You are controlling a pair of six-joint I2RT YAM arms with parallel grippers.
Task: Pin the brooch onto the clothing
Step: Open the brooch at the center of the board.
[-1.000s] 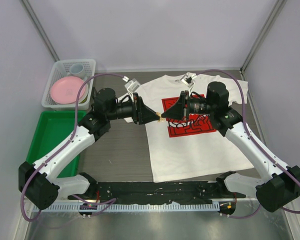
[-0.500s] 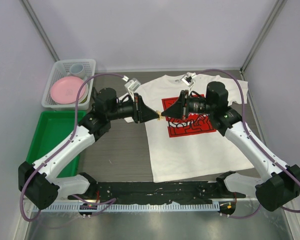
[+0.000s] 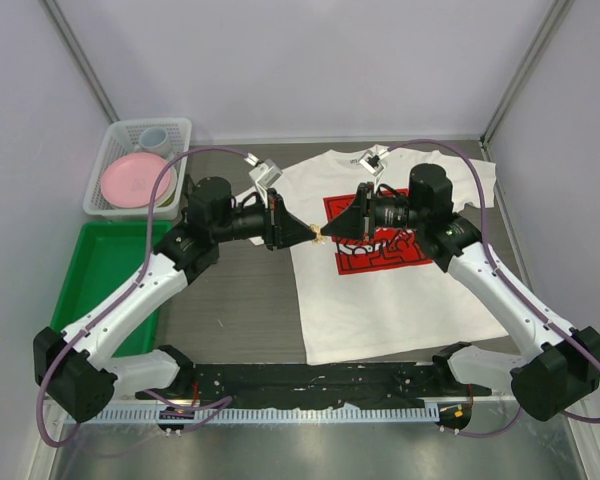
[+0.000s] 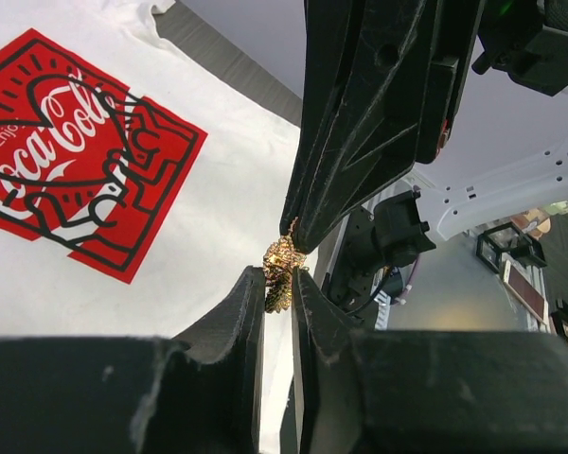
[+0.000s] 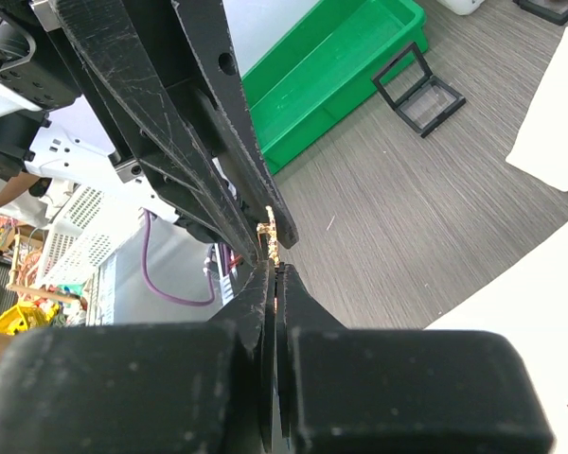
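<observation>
— Left hand (image 4: 278,284) is pinching the gold brooch (image 4: 278,272) from below in its own camera view, with a finger pressing on each side of it.
— And the right hand (image 4: 299,236)?
— It is clamping the same brooch from the opposite end, jaws squeezed tight on it. Both hands are meeting tip to tip in mid-air.
— Where is the brooch hanging relative to the T-shirt (image 3: 400,300)?
— It is hovering above the shirt, apart from the cloth. It is over the side nearer the left arm, just beside the red print (image 3: 380,258).
— How is the shirt lying?
— It is lying flat on the grey surface (image 3: 240,300), print facing up and collar pointing away from the arm bases.
— Anything else sitting around?
— A green tray (image 3: 100,270) is sitting at the left edge. A white basket (image 3: 108,208) behind it is holding a pink plate (image 3: 130,180) and a cup (image 3: 154,136). A small clear case (image 5: 419,90) is lying open on the surface near the tray.
</observation>
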